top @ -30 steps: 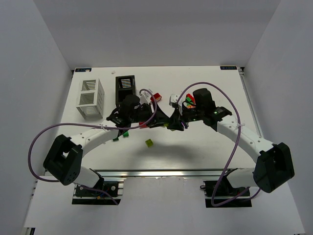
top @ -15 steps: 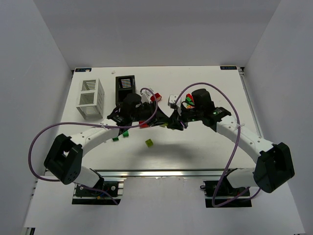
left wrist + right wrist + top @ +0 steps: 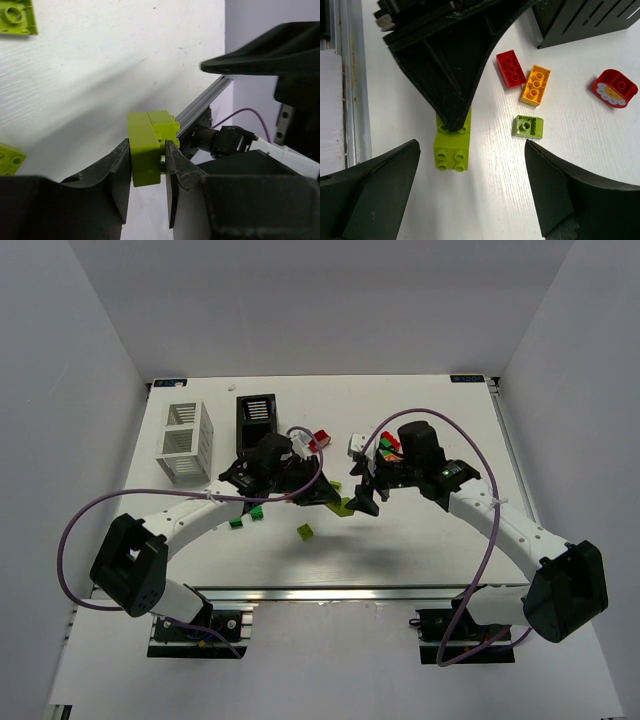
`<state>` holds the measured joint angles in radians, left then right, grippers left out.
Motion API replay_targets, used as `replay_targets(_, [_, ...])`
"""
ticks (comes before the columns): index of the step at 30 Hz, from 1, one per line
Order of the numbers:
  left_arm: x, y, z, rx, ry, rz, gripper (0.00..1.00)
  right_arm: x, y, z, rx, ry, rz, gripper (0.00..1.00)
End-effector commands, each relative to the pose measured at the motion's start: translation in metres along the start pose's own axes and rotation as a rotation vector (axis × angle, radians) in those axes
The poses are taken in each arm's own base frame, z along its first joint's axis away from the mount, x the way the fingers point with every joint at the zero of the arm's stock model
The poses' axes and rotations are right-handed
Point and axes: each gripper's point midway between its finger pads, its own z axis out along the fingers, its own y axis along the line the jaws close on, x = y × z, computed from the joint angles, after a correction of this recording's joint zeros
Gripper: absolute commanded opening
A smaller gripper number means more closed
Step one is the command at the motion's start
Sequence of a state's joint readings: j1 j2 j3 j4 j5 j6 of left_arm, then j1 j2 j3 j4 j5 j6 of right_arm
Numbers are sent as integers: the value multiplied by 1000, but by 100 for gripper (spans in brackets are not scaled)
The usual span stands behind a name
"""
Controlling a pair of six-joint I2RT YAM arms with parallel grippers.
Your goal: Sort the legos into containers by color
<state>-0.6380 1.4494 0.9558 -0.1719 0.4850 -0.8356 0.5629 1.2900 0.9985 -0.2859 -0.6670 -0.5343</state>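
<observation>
Your left gripper (image 3: 148,162) is clamped on a yellow-green plastic brick (image 3: 149,135), one finger on each flat side; the brick is mid-table, to the right of the black slatted two-compartment bin (image 3: 256,415) and nearer the arm bases; it is clear of the white tabletop (image 3: 495,165); your right gripper (image 3: 470,195) stands spread wide just beside it, holding nothing; beyond lie a red brick (image 3: 511,68), an orange-yellow brick (image 3: 535,85), a small yellow-green sloped piece (image 3: 528,126) and a red rounded piece with a white petal print (image 3: 615,88); the white slatted bin (image 3: 186,443) stands left of the black one.

White arms (image 3: 190,515), black joints (image 3: 128,565), purple cables (image 3: 68,540)
</observation>
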Motion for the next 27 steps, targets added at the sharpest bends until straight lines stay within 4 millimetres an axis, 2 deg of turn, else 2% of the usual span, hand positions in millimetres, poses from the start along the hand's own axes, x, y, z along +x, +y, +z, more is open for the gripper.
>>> replay_targets(1, [-8,-7,-7,-11,-24,57,6,-3,8,-9,-28,-12,-39,89])
replay_targets(8, [-10,-13,-7,10,-25,62,6,7,27,-4,-142,-17,-39,89])
replay_targets(19, [-16,-28,-10,66,-55,54,6,27,14,13,-122,56,7,79])
replay_targets(27, [-17,-32,-9,88,-57,45,6,32,9,18,-96,61,20,63])
